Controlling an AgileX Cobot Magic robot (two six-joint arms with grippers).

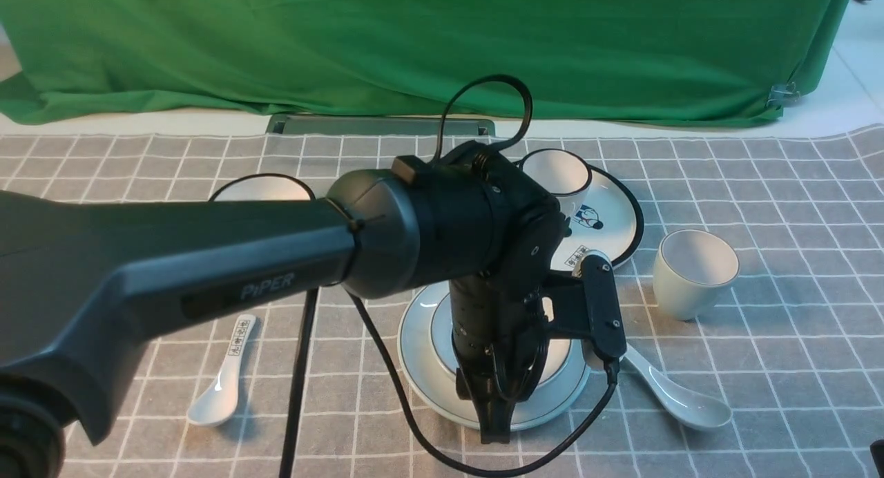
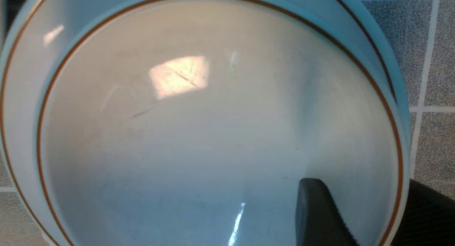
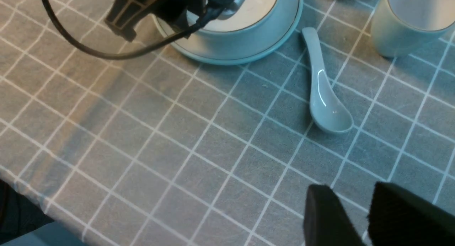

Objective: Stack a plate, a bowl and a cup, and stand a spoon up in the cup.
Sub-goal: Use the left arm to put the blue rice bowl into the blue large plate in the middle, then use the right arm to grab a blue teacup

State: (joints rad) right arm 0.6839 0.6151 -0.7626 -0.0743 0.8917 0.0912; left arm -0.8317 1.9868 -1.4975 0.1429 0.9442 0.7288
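The pale bowl [image 1: 442, 340] sits on the pale blue-white plate [image 1: 413, 340] at the table's centre; both also show in the right wrist view, bowl [image 3: 245, 15] on plate [image 3: 249, 55]. My left gripper [image 1: 496, 423] points down at the bowl's near rim. In the left wrist view it [image 2: 364, 189] straddles the bowl's [image 2: 195, 132] thin brown-lined rim, one finger [image 2: 320, 217] inside and one outside. The pale cup [image 1: 694, 271] [image 3: 408, 22] stands upright to the right. The plain white spoon [image 1: 673, 392] [image 3: 325, 100] lies right of the plate. My right gripper [image 3: 355, 191] hovers partly open and empty over bare cloth.
A black-rimmed cartoon plate [image 1: 615, 215] carries a black-rimmed cup [image 1: 556, 174] at the back. A black-rimmed bowl [image 1: 259, 188] is behind my left arm. A printed spoon [image 1: 224, 388] lies front left. The table's near edge [image 3: 35, 210] is close to the right gripper.
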